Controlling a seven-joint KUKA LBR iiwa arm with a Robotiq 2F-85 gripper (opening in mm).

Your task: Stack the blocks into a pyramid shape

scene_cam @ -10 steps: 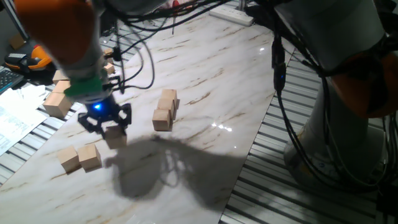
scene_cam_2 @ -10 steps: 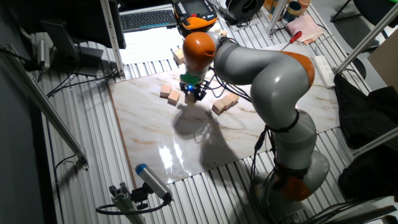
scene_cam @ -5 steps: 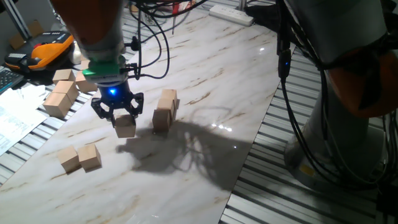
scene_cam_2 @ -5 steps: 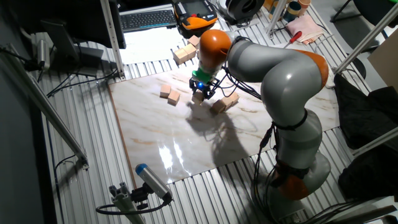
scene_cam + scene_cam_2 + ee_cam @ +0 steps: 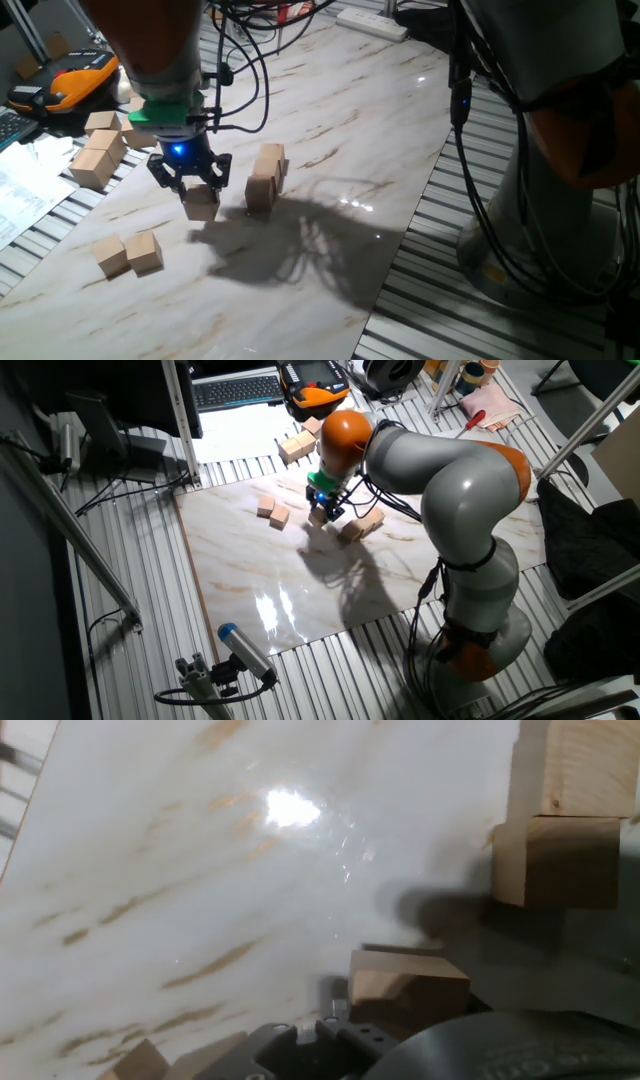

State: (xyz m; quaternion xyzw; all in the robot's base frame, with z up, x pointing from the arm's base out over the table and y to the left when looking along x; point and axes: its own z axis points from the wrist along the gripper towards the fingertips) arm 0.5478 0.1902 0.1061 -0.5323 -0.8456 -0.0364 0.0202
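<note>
Open marble table (image 5: 340, 110) stretches right of the gripper (image 5: 192, 182), clamped on a plain tan cube (image 5: 202, 203), just left of three clustered blocks (image 5: 266, 177).

The pincer (image 5: 197, 190) points straight down, fingers clamped on a block (image 5: 202, 204).

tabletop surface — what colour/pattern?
White marble-look table with tan-brown streaks, glossy with a light glare; clearest in the hand view.
</note>
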